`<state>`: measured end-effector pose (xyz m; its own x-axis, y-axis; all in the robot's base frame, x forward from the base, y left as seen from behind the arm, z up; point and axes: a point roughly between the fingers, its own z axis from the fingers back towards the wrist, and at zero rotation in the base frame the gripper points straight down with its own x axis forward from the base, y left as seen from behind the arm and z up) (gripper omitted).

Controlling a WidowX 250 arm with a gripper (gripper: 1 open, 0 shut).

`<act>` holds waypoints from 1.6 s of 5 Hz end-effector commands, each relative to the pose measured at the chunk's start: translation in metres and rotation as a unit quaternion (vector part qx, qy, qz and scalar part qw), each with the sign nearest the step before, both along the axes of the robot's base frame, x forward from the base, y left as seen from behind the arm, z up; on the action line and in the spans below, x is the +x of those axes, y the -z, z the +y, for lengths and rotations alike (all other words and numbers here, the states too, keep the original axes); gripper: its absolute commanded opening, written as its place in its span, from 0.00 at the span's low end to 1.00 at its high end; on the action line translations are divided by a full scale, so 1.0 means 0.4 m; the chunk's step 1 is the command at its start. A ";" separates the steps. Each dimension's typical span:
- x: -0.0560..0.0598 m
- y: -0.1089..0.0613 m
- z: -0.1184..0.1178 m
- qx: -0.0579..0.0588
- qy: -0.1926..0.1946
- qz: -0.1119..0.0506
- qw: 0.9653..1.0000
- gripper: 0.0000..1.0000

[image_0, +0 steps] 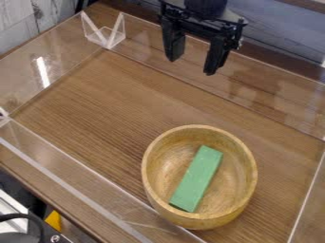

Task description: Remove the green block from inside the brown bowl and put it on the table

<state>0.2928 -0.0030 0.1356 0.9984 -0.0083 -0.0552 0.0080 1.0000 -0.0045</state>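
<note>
The green block lies flat inside the brown bowl, running from the bowl's middle toward its near rim. The bowl stands on the table near the front right. My gripper hangs above the far middle of the table, pointing down, well behind the bowl and apart from it. Its two black fingers stand open with nothing between them.
Clear acrylic walls run around the tabletop's edges. A small clear acrylic stand sits at the far left corner. Bare wood-grain surface stretches to the left of the bowl and between it and the gripper.
</note>
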 end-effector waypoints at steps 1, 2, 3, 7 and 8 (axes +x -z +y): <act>-0.025 -0.005 -0.006 -0.005 -0.006 0.009 1.000 1.00; -0.070 0.030 -0.036 -0.012 0.045 0.036 0.998 1.00; -0.104 0.074 -0.064 -0.017 0.086 0.051 0.995 1.00; -0.192 0.202 -0.177 -0.017 0.074 0.051 0.996 1.00; -0.176 0.201 -0.162 -0.016 0.055 0.045 0.997 1.00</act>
<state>0.2135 -0.0671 0.0473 0.9751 -0.1260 -0.1824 0.1211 0.9919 -0.0376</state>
